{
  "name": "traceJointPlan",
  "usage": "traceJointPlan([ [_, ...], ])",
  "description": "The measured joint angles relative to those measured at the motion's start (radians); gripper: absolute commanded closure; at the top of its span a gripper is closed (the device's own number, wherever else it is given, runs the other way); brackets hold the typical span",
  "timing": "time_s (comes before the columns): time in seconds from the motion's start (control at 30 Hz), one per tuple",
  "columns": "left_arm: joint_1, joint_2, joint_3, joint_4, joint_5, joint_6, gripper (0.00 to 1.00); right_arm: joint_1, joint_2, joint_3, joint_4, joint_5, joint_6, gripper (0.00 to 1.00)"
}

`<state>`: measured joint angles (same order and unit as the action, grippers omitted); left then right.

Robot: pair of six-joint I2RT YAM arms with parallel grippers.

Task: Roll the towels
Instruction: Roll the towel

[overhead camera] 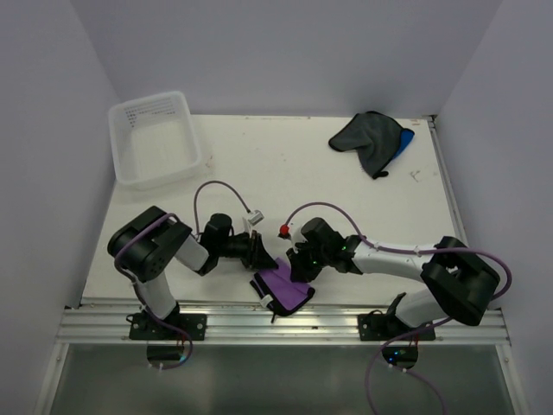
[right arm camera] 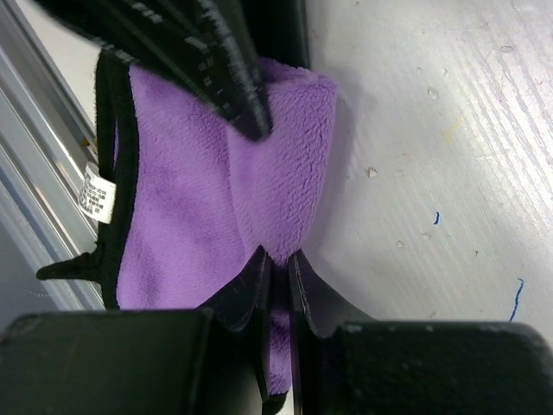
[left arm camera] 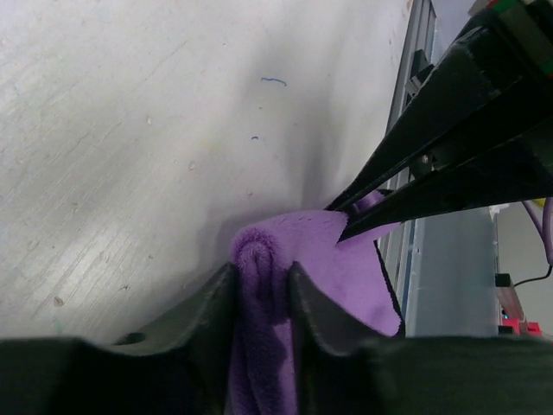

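Where the two arms meet near the front edge of the table point(overhead camera: 259, 164), both claws are on the purple towel point(overhead camera: 283, 290). The left claw point(left arm camera: 262, 281) has its two fingers point(left arm camera: 216, 307) pressed against a thick rolled fold of the towel, one on each side. The roll bulges up between them and just past their tips. Straight ahead of that claw, almost tip to tip with it, the right claw point(right arm camera: 278, 264) comes in from the opposite side. Its jaws stand nearly together, with a thin layer of purple cloth pinched between them.

Beyond the right claw's tips the towel lies doubled over on the table. On the side toward the aluminium rail point(overhead camera: 285, 324), its black trim point(right arm camera: 108, 130) and a small white tag point(right arm camera: 97, 194) show. The rest of the towel seems to lie flat beneath both claws, though the arms hide much of it from above.

Well away from both claws, at the far right corner, the dark grey towel point(overhead camera: 367, 137) lies crumpled, with the blue towel point(overhead camera: 406, 138) peeping out at its right side, touching it. The clear plastic tub point(overhead camera: 194, 143) sits at the far left corner, well apart from the left claw.
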<state>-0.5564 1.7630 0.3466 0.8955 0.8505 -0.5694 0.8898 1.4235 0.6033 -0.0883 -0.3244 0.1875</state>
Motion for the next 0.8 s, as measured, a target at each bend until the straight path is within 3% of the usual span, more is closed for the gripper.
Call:
traceJointPlan([
  [0.07, 0.0, 0.018, 0.002, 0.002, 0.006, -0.008, 0.84, 0.0, 0.0, 0.001, -0.001, 0.0, -0.004, 1.0],
  [0.1, 0.0, 0.027, 0.004, 0.003, 0.009, -0.014, 0.96, 0.0, 0.0, 0.002, -0.002, 0.0, -0.006, 0.95],
  [0.13, 0.0, 0.034, 0.007, 0.005, 0.012, -0.018, 1.0, 0.0, 0.0, 0.004, -0.004, 0.0, -0.006, 0.92],
  [0.17, 0.0, 0.038, 0.009, 0.011, 0.016, -0.022, 1.0, 0.0, 0.0, 0.005, -0.005, 0.0, -0.006, 0.87],
  [0.2, 0.0, 0.041, 0.009, 0.02, 0.018, -0.023, 1.0, 0.0, 0.0, 0.006, -0.009, 0.001, -0.006, 0.74],
  [0.43, 0.0, 0.045, -0.039, 0.146, -0.002, -0.05, 1.0, -0.002, -0.03, 0.006, -0.013, 0.043, 0.023, 0.48],
  [0.6, 0.0, 0.056, -0.085, 0.28, -0.02, -0.076, 1.0, -0.045, -0.135, -0.031, 0.003, 0.05, 0.076, 0.39],
  [0.8, 0.001, 0.163, -0.13, 0.407, -0.021, -0.167, 1.0, -0.15, -0.206, -0.104, 0.05, -0.002, 0.157, 0.39],
])
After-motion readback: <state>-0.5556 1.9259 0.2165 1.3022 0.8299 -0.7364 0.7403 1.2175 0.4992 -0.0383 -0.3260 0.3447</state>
